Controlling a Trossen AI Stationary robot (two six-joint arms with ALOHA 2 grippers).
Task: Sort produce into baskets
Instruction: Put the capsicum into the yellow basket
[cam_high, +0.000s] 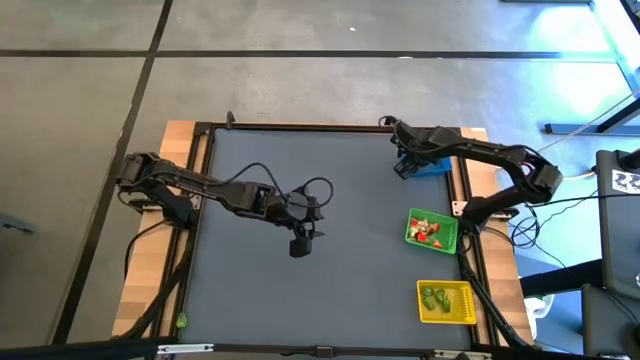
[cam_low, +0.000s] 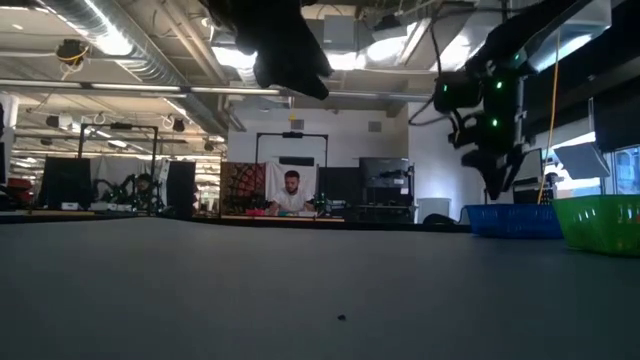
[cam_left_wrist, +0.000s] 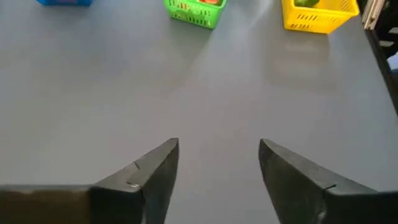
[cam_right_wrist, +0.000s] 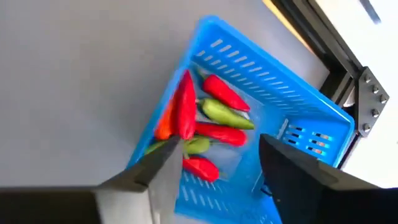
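Spreading across the middle was the dark grey table mat (cam_high: 330, 250), bare where the left gripper (cam_left_wrist: 217, 165) hung over its centre with fingers parted and empty. Along the mat's right edge sat three small plastic baskets: the blue slatted basket (cam_right_wrist: 283, 81) at the far corner, the green basket (cam_high: 446, 236) in the middle holding red and whitish pieces, and the yellow basket (cam_high: 462, 302) nearest, holding green pieces. The right gripper (cam_right_wrist: 214, 158) hovered directly above the blue basket, fingers apart and gripping nothing. Inside lay red chilli peppers (cam_right_wrist: 221, 93) and a green pepper (cam_right_wrist: 224, 113).
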